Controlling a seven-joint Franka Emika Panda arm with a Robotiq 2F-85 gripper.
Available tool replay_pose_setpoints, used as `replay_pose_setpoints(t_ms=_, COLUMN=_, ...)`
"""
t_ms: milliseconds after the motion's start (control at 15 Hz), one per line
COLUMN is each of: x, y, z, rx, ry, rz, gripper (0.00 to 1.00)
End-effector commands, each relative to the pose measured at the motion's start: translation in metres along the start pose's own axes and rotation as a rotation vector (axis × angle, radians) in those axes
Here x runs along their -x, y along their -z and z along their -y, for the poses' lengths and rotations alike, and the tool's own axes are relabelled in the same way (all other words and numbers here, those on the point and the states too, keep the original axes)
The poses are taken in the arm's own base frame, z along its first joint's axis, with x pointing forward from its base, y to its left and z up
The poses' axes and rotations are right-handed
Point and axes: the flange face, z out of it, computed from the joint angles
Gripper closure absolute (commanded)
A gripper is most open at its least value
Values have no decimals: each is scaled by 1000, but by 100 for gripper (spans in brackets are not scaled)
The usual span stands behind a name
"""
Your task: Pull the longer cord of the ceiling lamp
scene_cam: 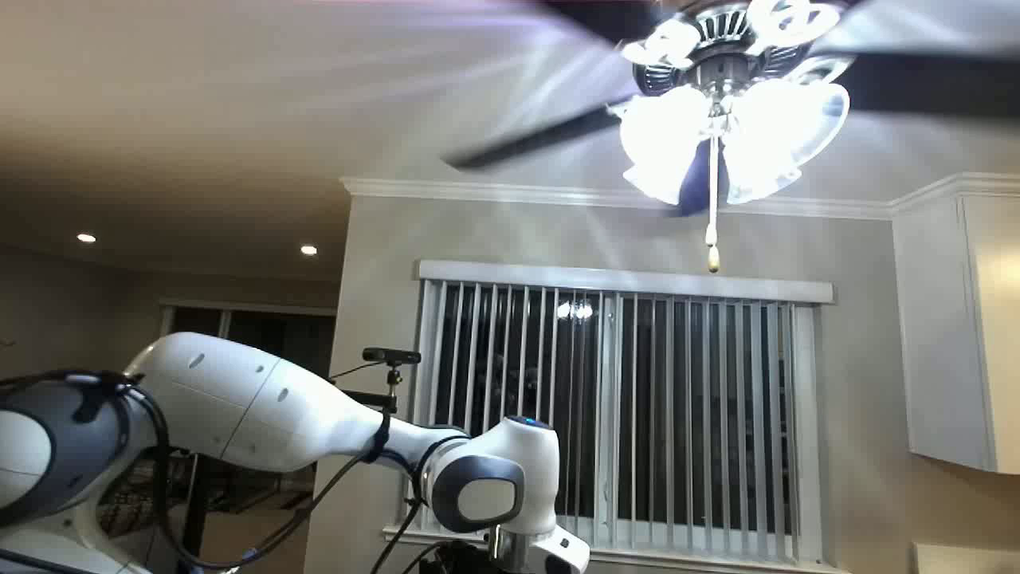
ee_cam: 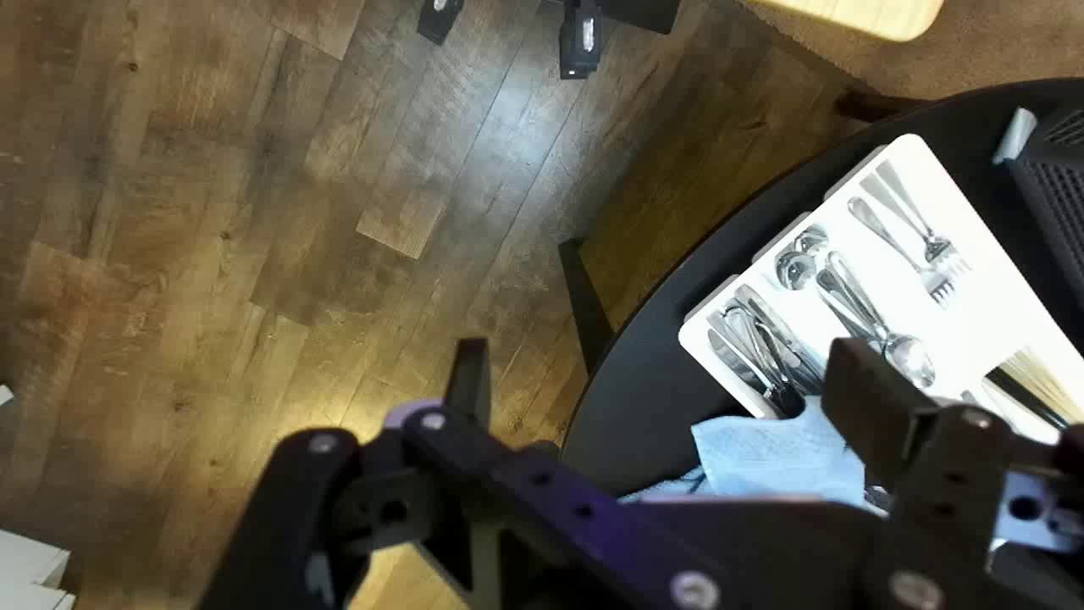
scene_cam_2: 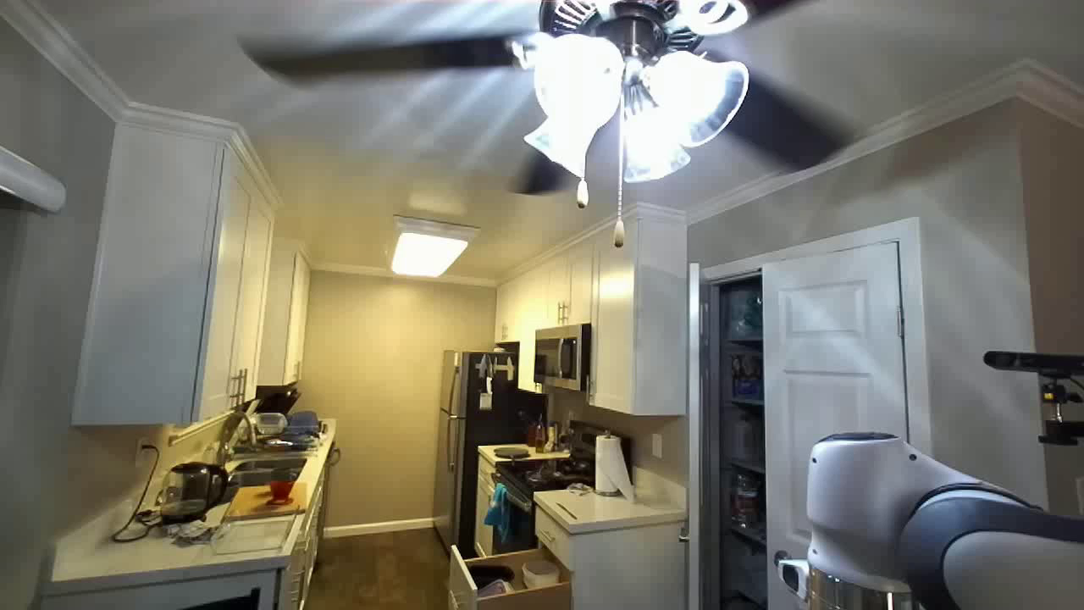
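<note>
The ceiling lamp (scene_cam: 723, 73) hangs at the top of both exterior views (scene_cam_2: 633, 34). Its frosted shades glow brightly and its dark blades are blurred. The longer cord (scene_cam_2: 621, 165) hangs straight down from the hub, thin and pale, with a small end piece; its lower end also shows in an exterior view (scene_cam: 713, 259). A shorter cord (scene_cam_2: 583, 193) hangs beside it. My gripper (ee_cam: 663, 373) is wide open and empty in the wrist view, pointing down. It is far below and apart from the cord. No lamp or cord shows in the wrist view.
Below the gripper are a round black table (ee_cam: 652, 390) with a white cutlery tray (ee_cam: 898, 152), a blue cloth (ee_cam: 779, 453), and a wood floor (ee_cam: 254, 212). A window with vertical blinds (scene_cam: 613, 279), a wall cabinet (scene_cam: 940, 335) and a door (scene_cam_2: 834, 381) stand around.
</note>
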Motion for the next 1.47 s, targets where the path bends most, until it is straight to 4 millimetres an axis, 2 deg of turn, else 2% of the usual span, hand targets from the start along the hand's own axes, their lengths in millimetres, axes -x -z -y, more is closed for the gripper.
replay_pose_setpoints(t_ms=0, x=0, y=1, z=0, rx=0, ry=0, rz=1, gripper=0)
replay_pose_setpoints(t_ms=200, x=0, y=1, z=0, rx=0, ry=0, rz=1, gripper=0)
replay_pose_setpoints(t_ms=333, x=0, y=44, z=30, rx=18, ry=88, rz=-133, gripper=0)
replay_pose_setpoints(t_ms=400, x=4, y=74, z=50, rx=34, ry=104, rz=-170, gripper=0)
replay_pose_setpoints(t_ms=533, x=8, y=115, z=78, rx=63, ry=175, rz=-265, gripper=0)
replay_pose_setpoints(t_ms=733, x=22, y=192, z=128, rx=94, ry=268, rz=-453, gripper=0)
replay_pose_setpoints(t_ms=867, x=26, y=235, z=152, rx=100, ry=302, rz=-590, gripper=0)
replay_pose_setpoints(t_ms=1000, x=26, y=272, z=171, rx=94, ry=313, rz=-728, gripper=0)
replay_pose_setpoints(t_ms=1133, x=17, y=306, z=183, rx=101, ry=323, rz=-870, gripper=0)
replay_pose_setpoints(t_ms=1267, x=2, y=339, z=185, rx=128, ry=323, rz=-1011, gripper=0)
replay_pose_setpoints(t_ms=1400, x=-17, y=369, z=179, rx=171, ry=300, rz=-1143, gripper=0)
